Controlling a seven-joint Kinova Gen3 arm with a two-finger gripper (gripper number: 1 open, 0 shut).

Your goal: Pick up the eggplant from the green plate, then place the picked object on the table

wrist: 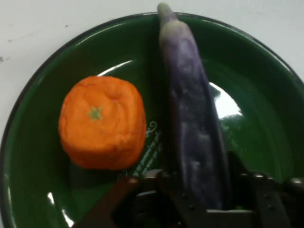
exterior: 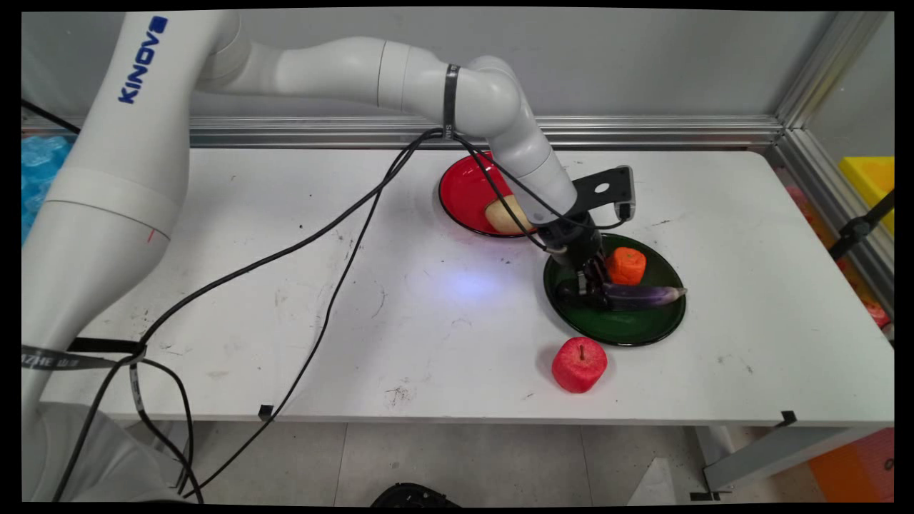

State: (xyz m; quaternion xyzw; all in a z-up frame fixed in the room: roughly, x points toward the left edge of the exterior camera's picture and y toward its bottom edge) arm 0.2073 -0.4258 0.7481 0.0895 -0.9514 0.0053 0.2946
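Claw [exterior: 587, 285] of black linkage is clamping together on the long purple eggplant [wrist: 192, 118], which is lying in the glossy dark green plate [wrist: 266, 99] beside the orange toy fruit [wrist: 102, 123], the plate bearing its weight.

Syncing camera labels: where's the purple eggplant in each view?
Main view: eggplant lies across the green plate, right of centre, its left end at the gripper.
Hand view: eggplant runs from top centre down between the fingers.
Shared landmark: the orange beside it on the plate.
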